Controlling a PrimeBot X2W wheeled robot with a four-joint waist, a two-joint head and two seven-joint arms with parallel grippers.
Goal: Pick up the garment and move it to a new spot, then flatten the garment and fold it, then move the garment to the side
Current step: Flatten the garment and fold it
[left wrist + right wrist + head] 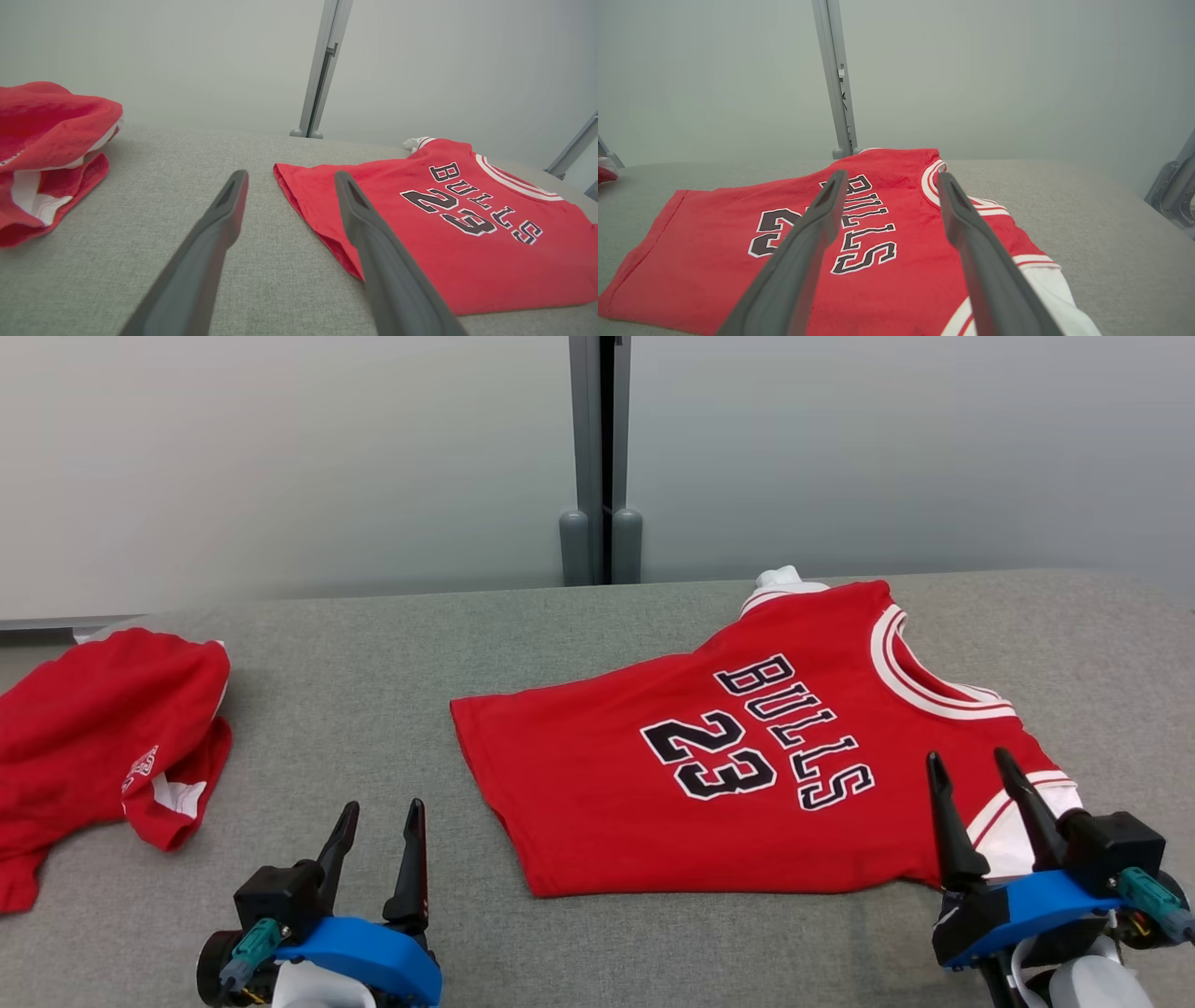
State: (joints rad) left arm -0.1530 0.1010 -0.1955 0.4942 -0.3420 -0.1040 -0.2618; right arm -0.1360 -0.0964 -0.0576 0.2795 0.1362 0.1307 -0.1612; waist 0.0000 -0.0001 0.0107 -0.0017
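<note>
I am seeing the red fabric BULLS 23 jersey point(738, 756) lying flat, apparently unfolded, on the grey fabric surface point(373, 653), its sleeve point(1022, 812) beneath the spread, empty fingers of my right gripper point(966, 761); my left gripper point(383, 807) is gaping near the hem point(481, 756); folding and shifting aside are remaining

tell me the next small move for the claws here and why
Probably lower the right claw onto the white sleeve just beneath it and pinch it to start a fold. The jersey already lies spread flat on the grey table, and both claws are open and empty, with the left claw hovering near the hem.
</note>
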